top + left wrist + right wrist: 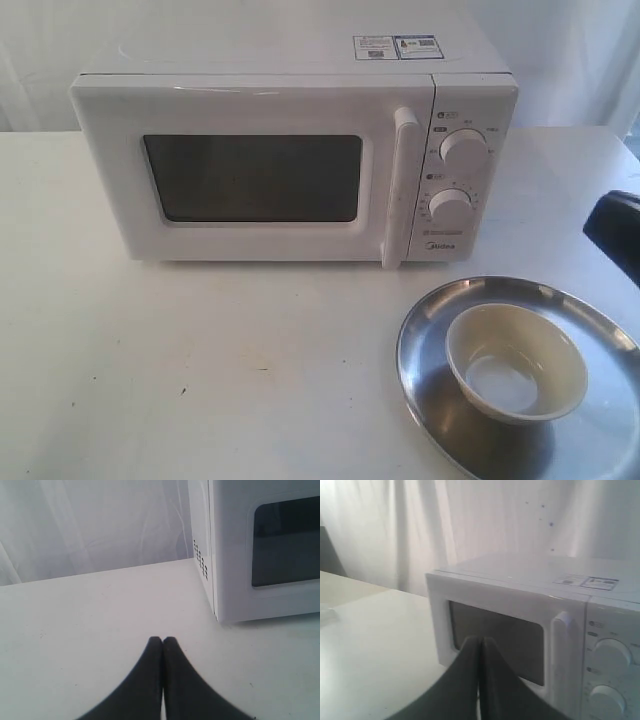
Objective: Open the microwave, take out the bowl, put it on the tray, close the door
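The white microwave stands at the back of the table, its door closed flush, with the vertical bar handle beside two round knobs. The cream bowl sits upright on the silver tray at the front right. My left gripper is shut and empty, high over the table off the microwave's left side. My right gripper is shut and empty too, facing the door from a distance. A dark piece of the right arm shows at the exterior view's right edge.
A white curtain hangs behind the white table. The tray overhangs the frame's bottom right corner. The table's left half in front of the microwave is bare.
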Action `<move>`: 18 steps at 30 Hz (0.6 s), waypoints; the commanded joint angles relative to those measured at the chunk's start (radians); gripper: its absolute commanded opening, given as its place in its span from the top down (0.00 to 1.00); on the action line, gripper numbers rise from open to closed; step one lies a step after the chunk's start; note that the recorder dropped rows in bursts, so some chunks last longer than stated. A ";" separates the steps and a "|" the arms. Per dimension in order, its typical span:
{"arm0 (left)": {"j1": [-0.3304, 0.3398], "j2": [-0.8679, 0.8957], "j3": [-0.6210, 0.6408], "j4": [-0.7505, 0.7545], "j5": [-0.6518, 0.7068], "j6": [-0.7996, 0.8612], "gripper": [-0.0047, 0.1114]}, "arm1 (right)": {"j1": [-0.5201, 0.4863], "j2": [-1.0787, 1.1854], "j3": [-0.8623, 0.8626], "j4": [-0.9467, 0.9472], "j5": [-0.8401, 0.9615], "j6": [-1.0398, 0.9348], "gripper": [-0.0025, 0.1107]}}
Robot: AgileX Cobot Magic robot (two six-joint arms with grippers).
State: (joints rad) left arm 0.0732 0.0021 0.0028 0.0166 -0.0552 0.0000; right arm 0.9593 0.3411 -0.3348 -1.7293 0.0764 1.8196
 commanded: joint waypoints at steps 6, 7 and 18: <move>-0.004 -0.002 -0.003 -0.008 -0.004 0.000 0.96 | -0.001 -0.114 0.043 -0.002 0.018 -0.020 0.98; -0.004 -0.002 -0.003 -0.008 -0.004 0.000 0.96 | -0.001 -0.112 0.069 -0.002 0.086 -0.020 0.98; -0.004 -0.002 -0.003 -0.008 -0.004 0.000 0.96 | -0.136 -0.241 0.269 -0.007 0.291 -0.041 0.98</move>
State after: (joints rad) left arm 0.0732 0.0021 0.0028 0.0166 -0.0552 0.0000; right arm 0.9115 0.1647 -0.1004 -1.7273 0.3730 1.7941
